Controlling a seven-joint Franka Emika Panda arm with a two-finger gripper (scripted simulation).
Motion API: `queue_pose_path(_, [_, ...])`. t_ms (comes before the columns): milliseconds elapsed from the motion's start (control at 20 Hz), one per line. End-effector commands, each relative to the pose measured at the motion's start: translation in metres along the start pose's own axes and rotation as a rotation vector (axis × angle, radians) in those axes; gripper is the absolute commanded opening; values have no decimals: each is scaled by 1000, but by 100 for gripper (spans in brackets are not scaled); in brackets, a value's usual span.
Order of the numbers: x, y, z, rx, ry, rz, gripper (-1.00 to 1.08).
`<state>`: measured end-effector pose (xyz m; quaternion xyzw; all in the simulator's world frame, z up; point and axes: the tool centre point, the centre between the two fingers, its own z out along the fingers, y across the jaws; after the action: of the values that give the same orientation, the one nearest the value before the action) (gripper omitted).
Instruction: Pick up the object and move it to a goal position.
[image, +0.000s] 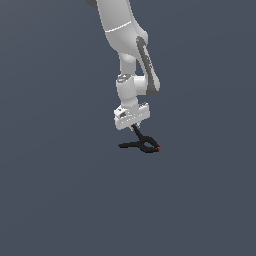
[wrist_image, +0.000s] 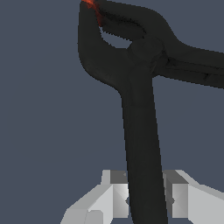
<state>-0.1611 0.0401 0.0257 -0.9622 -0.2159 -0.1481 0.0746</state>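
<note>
So the gripper (image: 134, 126) is pinching the clamp (image: 142, 145) by just one of its long thin handles, with a finger (wrist_image: 117, 199) pressing in on each side of it in the wrist view. That's the part that's bugging me. The whole clamp is hanging off that single handle, with the jaw loop and the second handle sticking out well below and to the side of the gripper. With that much weight sitting away from the pinch point, I'm guessing it could start pivoting between the pads or sliding out during a fast move, especially since the handle is looking narrow and smooth. A sudden stop near the goal could also be swinging it off target. No goal marker is showing anywhere, so I can't say how far there is to go.

The clamp itself is looking all black, with two handles splaying apart from a pivot, a rounded loop at the jaw end, and a tiny red-orange tip (image: 158, 149) glowing at the end farthest from the gripper.
</note>
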Motion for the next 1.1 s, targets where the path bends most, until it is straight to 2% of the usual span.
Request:
queue_pose_path(0, [3,4,-6,-2,1,0,-100])
queue_pose_path(1050, [45,67,-113,-4,-5,-3,-100])
